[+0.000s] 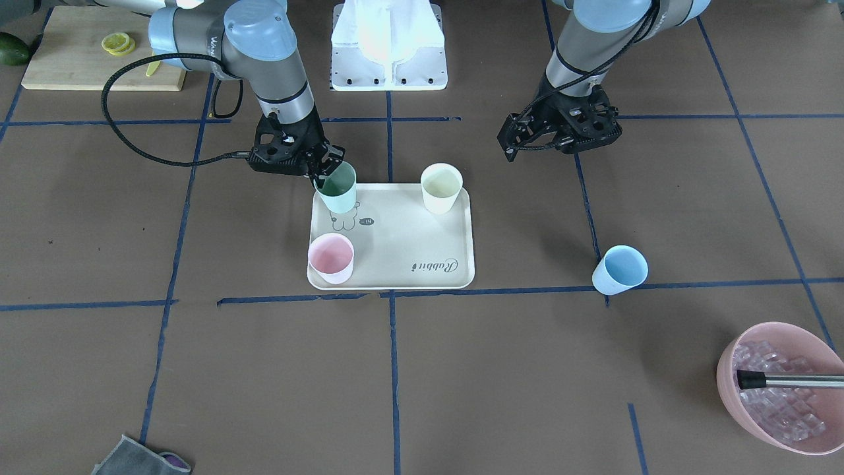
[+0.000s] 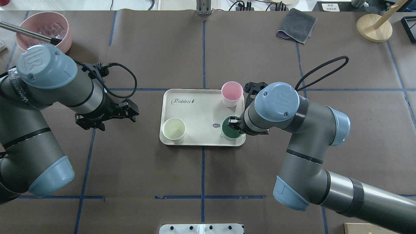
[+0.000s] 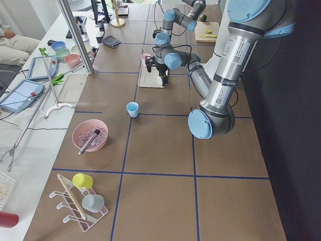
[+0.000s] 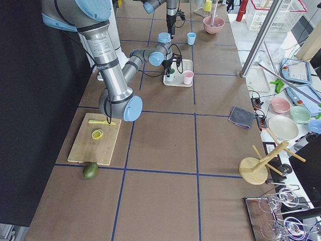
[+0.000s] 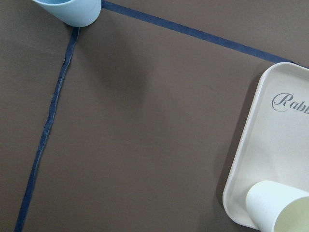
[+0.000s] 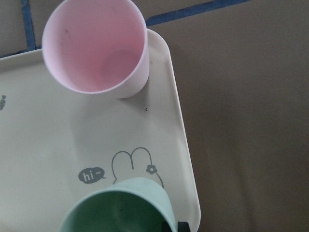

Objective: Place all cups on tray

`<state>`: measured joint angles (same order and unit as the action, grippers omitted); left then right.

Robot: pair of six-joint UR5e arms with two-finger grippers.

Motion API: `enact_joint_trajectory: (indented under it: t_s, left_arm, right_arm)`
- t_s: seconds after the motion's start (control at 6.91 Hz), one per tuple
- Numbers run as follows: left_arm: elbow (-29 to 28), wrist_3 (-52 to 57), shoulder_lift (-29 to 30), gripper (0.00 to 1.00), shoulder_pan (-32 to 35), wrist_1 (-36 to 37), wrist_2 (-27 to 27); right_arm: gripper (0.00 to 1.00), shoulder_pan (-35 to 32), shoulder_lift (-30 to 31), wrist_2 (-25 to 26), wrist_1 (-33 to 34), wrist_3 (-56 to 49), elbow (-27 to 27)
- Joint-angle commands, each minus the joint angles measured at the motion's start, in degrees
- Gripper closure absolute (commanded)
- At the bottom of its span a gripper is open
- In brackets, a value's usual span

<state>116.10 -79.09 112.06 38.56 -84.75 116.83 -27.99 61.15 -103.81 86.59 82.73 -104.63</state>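
Observation:
The cream-beige tray [image 1: 402,247] lies mid-table. The pink cup [image 1: 331,257] and the cream-white cup [image 1: 440,188] stand upright on it. My right gripper [image 1: 328,169] is shut on the rim of the mint green cup [image 1: 337,189], one finger inside it and one outside, over the tray's rabbit drawing; I cannot tell whether the cup touches the tray. The light blue cup [image 1: 620,269] stands on the table off the tray, on my left side; it also shows in the left wrist view [image 5: 72,10]. My left gripper [image 1: 560,135] is open and empty, above the table beside the tray.
A large pink bowl of ice [image 1: 784,389] with a metal-handled tool stands at the far left corner. A wooden cutting board [image 1: 79,66] with lemon slices lies near my right side. A grey cloth [image 2: 296,25] and a wooden stand [image 2: 373,27] are at the far right.

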Motion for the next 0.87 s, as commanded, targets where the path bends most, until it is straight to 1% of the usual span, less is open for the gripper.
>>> enact_joint_trajectory:
  t_s: [0.0,0.14,0.29,0.43,0.58,0.72]
  left_arm:
    - [0.26,-0.01,0.00,0.00,0.02,0.11,-0.02]
    - [0.26,-0.01,0.00,0.00,0.11,0.20,-0.02]
    - [0.35,0.34,0.00,0.00,0.37,0.29,0.07]
    - [0.35,5.74,-0.26,0.00,1.94,0.73,0.33]
    - [0.09,9.27,-2.70,0.00,4.74,0.64,2.25]
    - [-0.52,15.92,-3.94,0.00,8.25,0.73,3.57]
  right_arm:
    - [0.00,0.57,-0.06,0.54,-0.02,-0.72,0.22]
    - [0.01,-0.82,-0.24,-0.07,0.07,-1.68,-0.04]
    - [0.01,-3.79,-0.41,-1.99,0.41,-5.17,-0.22]
    - [0.01,-8.52,0.11,-7.06,0.85,-11.47,-0.13]
    - [0.01,-14.40,2.55,-12.94,0.94,-18.58,-0.22]
    - [0.01,-18.55,4.92,-16.48,0.94,-26.57,-0.13]
